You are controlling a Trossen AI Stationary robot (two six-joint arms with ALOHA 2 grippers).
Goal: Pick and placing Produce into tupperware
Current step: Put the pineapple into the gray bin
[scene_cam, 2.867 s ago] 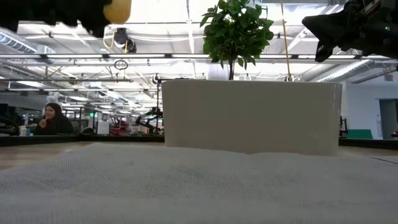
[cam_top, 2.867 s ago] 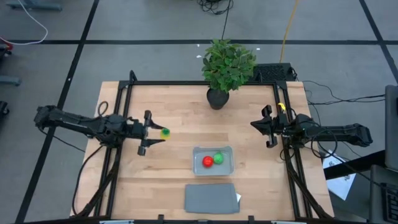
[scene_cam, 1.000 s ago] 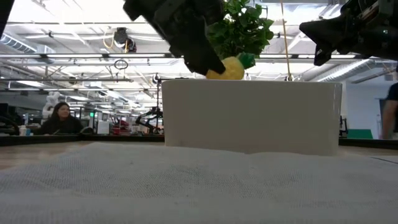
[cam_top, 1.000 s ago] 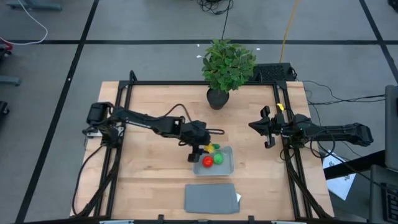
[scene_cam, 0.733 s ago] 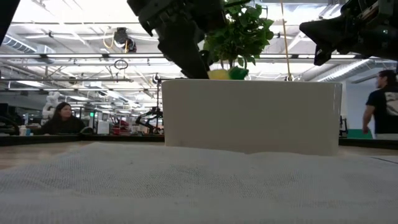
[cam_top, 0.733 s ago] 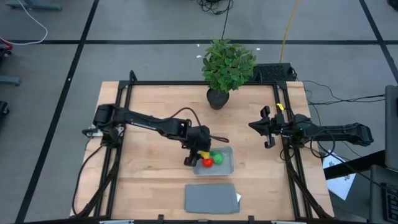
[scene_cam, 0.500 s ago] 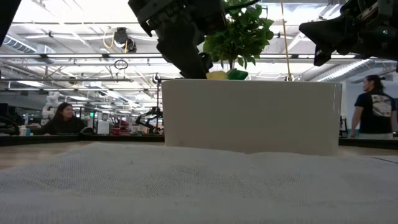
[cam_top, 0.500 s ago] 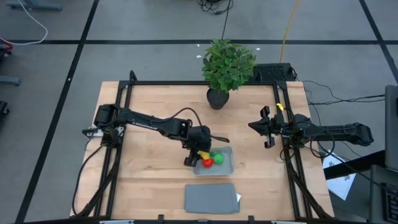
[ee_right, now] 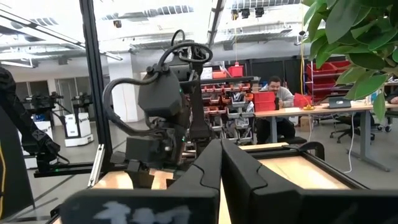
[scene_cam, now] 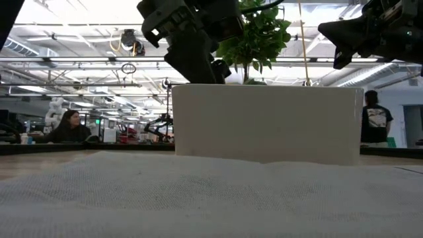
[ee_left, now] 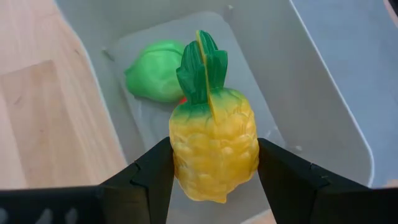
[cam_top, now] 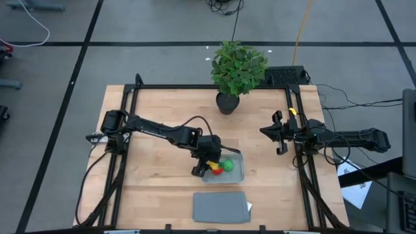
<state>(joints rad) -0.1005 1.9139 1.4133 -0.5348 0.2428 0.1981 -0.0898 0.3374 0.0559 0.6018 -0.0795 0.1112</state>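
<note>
Lowered since the earlier frames, the left gripper (cam_top: 207, 162) now hangs over the tub's left edge, where a moment ago it hung higher; in the low view the pineapple has sunk out of sight behind the tub's near wall (scene_cam: 267, 122). From the left wrist, the fingers (ee_left: 151, 177) pinch the pineapple (ee_left: 213, 146) by its yellow body, crown pointing away, well above the tub floor. Just beyond it in the tub lies the green piece (ee_left: 153, 79), with a sliver of the red piece (cam_top: 216, 171) at its edge. Only the green and red pieces are yet within the tub walls; judged from this, only the release and withdrawal remain. Below the tub lies the lid (cam_top: 220, 207), apart from it. Above the tub stands the plant (cam_top: 238, 67). Well to the right of the tub, the right gripper (cam_top: 278, 135) waits, fingers pressed together, empty.
</note>
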